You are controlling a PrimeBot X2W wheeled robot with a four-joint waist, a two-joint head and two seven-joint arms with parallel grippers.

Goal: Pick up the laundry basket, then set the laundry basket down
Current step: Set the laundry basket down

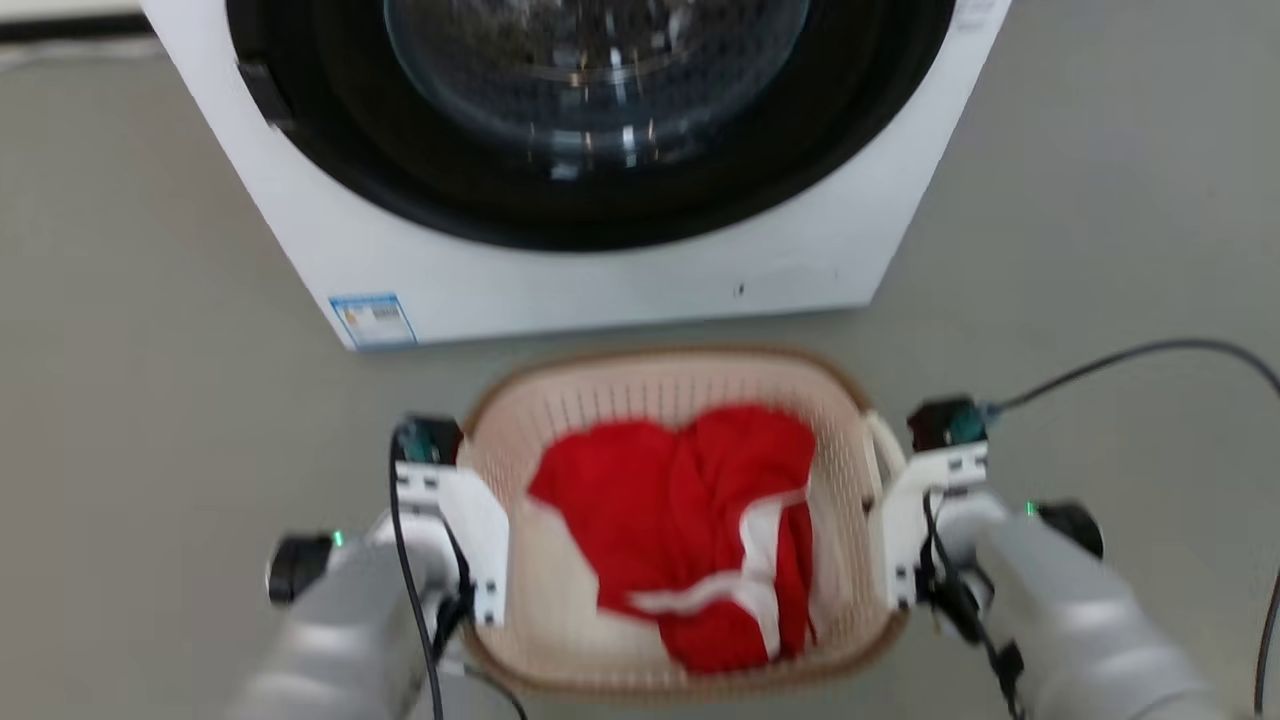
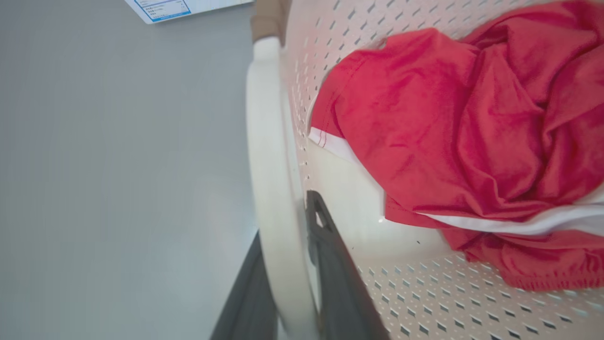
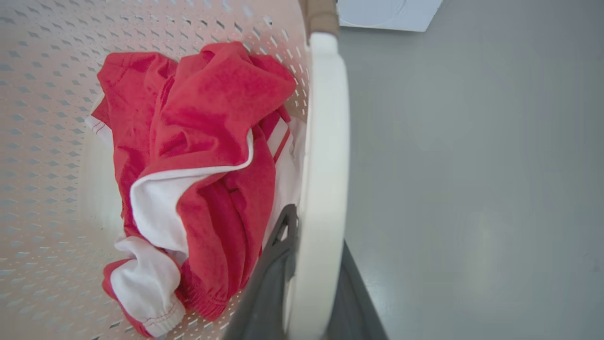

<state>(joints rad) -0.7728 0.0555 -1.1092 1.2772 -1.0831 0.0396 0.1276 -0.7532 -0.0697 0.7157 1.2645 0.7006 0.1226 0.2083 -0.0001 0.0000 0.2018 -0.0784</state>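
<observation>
The laundry basket, cream with a brown rim, sits low in the head view before the washing machine, with red and white clothing inside. My left gripper is shut on its left white loop handle, one dark finger inside the basket wall and one outside; the left gripper shows this close up. My right gripper is shut on the right loop handle the same way, seen close up at the right gripper. I cannot tell whether the base touches the floor.
A white front-loading washing machine with a dark round door stands just beyond the basket. Grey floor spreads on both sides. A dark cable arcs over the floor at the right.
</observation>
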